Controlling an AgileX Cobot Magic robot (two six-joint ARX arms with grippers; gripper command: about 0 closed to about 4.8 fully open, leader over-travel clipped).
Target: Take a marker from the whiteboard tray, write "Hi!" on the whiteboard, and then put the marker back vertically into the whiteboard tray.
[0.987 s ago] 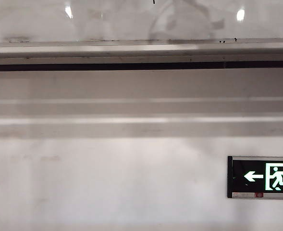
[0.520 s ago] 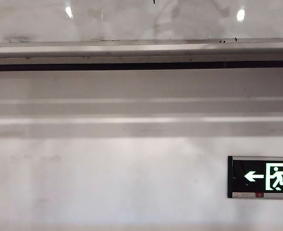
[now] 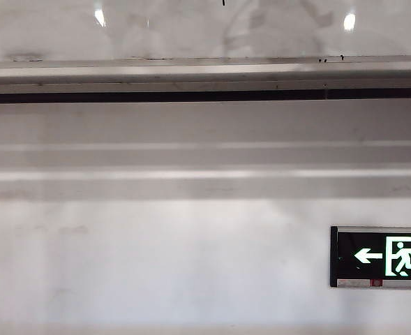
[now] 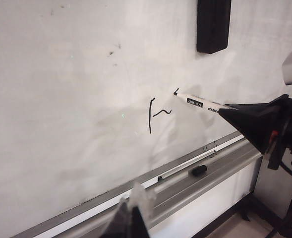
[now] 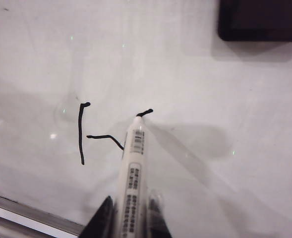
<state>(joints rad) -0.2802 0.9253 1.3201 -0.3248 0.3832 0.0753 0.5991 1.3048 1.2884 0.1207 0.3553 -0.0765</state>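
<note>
My right gripper (image 5: 131, 220) is shut on the marker (image 5: 134, 163), a white barrel with dark print. The marker's black tip touches the whiteboard (image 5: 195, 74) at the end of a short fresh stroke (image 5: 146, 112). Beside it are a vertical stroke (image 5: 81, 134) and a wavy horizontal stroke (image 5: 105, 138). The left wrist view shows the same marker (image 4: 198, 102) sticking out of the dark right gripper (image 4: 225, 111). Below it runs the whiteboard tray (image 4: 220, 166). My left gripper (image 4: 133, 218) hangs shut and empty in front of the tray. Neither gripper appears in the exterior view.
A black eraser (image 4: 213, 25) sticks to the board above the writing. A small black cap-like piece (image 4: 199, 170) lies in the tray. The exterior view shows the tray (image 3: 191, 70), the wall below it and a green exit sign (image 3: 379, 256).
The faint reflection on the board in the exterior view has drifted a little to the right. Nothing else differs.
</note>
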